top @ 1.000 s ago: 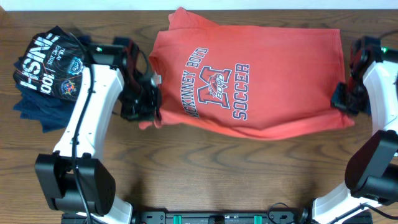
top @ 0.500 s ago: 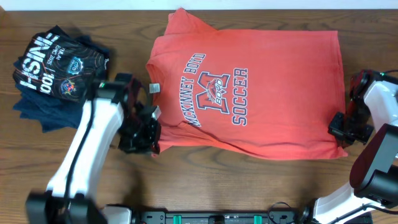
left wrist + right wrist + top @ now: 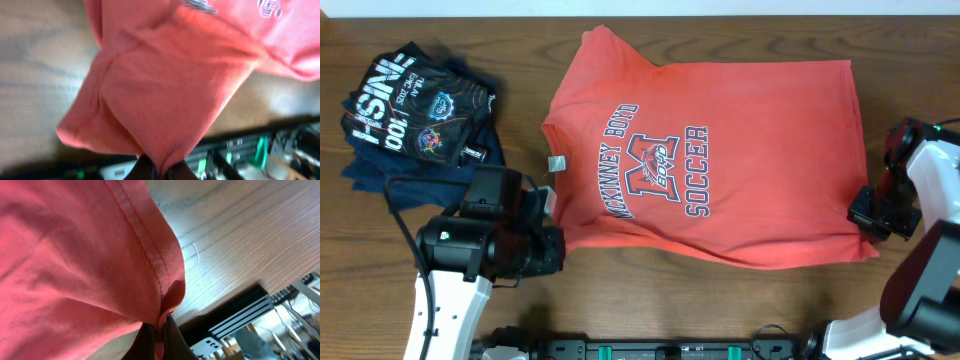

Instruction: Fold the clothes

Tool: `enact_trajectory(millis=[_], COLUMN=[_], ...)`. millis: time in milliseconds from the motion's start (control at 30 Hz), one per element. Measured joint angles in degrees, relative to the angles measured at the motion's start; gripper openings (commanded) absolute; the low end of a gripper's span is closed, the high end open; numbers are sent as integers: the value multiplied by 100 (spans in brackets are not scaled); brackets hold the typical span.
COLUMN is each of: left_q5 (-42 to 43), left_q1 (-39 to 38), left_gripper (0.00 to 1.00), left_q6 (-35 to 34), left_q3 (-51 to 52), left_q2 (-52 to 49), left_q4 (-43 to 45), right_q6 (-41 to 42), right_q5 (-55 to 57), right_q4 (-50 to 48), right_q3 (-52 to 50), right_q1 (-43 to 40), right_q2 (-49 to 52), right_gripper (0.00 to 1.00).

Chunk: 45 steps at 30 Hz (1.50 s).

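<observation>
The clothes, a red-orange T-shirt (image 3: 720, 140) with dark lettering on the chest and a white tag (image 3: 556, 165) at the collar, lie spread across the middle of the table, near edge held up, collar to the left. My left gripper (image 3: 552, 242) is shut on the shirt's near-left corner by the sleeve. In the left wrist view the fabric (image 3: 170, 90) bunches down into the gripper (image 3: 161, 171). My right gripper (image 3: 866, 213) is shut on the near-right hem corner. The right wrist view shows the stitched hem (image 3: 150, 255) pinched in that gripper (image 3: 161, 341).
A pile of dark navy and black shirts with white lettering (image 3: 415, 110) sits at the far left. The wooden table (image 3: 650, 300) runs on to the front edge, where a black rail with green parts (image 3: 670, 350) sits.
Both grippers have drawn the shirt's near edge toward the front of the table. The shirt now lies flatter and wider, and the left arm has swung forward, away from the dark pile.
</observation>
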State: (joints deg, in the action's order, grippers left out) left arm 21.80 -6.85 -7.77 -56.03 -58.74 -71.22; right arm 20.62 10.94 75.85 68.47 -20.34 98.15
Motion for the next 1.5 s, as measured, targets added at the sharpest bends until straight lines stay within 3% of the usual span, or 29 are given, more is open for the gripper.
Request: enact_trajectory(millis=[267,700,967,1500], left_q5=[-122,-125,-127,-127], left_q1=[0,0,0,0], left_gripper=[6,6,6,6], left_q6=[-103,-122,-98,-101], left_q3=[11,15,20,20], left_q2=[-396,-2044,-2291,-2885], left_q4=[1370,3307,4380,4955], right_q6=[-72,-76,-76,-90], right_q5=[-216,-527,-564,-608], right_q4=[-476,-1799,-2267,-3029], right_q3=[-2,-7,-7,-7], right_q1=[0,0,0,0], right_q2=[-181,-181,-181,-181], right_gripper=[1,1,1,9])
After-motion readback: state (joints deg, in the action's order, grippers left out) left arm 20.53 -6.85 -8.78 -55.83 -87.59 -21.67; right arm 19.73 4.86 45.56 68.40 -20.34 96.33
